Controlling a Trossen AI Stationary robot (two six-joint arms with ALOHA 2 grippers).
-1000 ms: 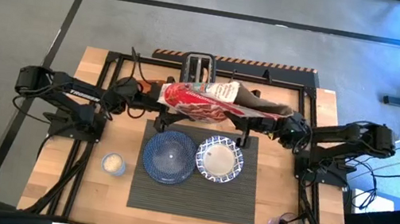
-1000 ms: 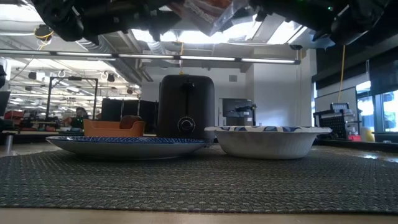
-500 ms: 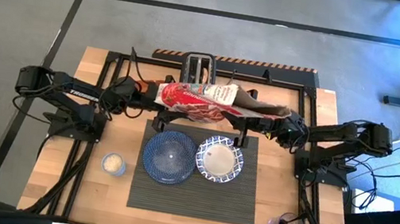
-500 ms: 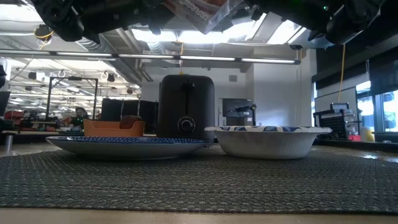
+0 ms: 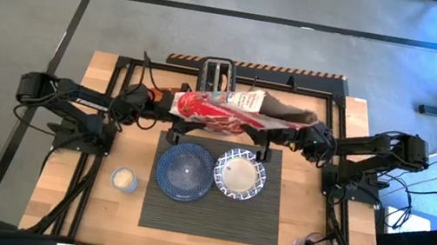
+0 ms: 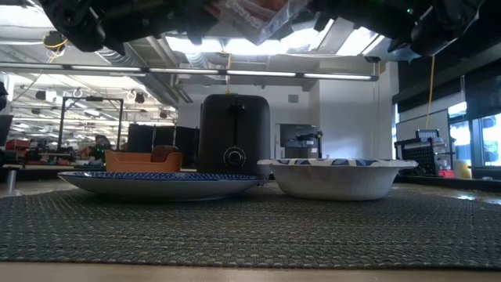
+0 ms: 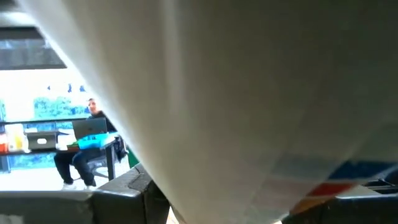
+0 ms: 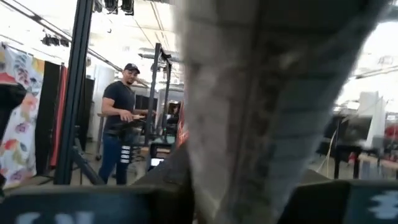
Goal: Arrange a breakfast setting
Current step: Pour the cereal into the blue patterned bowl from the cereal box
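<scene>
Both arms are easing the red-and-white bag (image 5: 229, 108) slightly toward the tabletop's back edge. Placemat (image 5: 213, 214) is lying mid-tabletop, carrying plate (image 5: 184, 172) and bowl (image 5: 239, 175) just beneath the bag. Left gripper (image 5: 170, 103) and right gripper (image 5: 291, 134) are pinching the bag's opposite ends, its long axis running between them.

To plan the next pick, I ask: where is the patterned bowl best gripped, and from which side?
Probably pinch the bowl at its rim, coming from above on the side away from the plate. It stands upright and open, its thin flared rim offers a hold, and the plate lies very close on the other side.
</scene>
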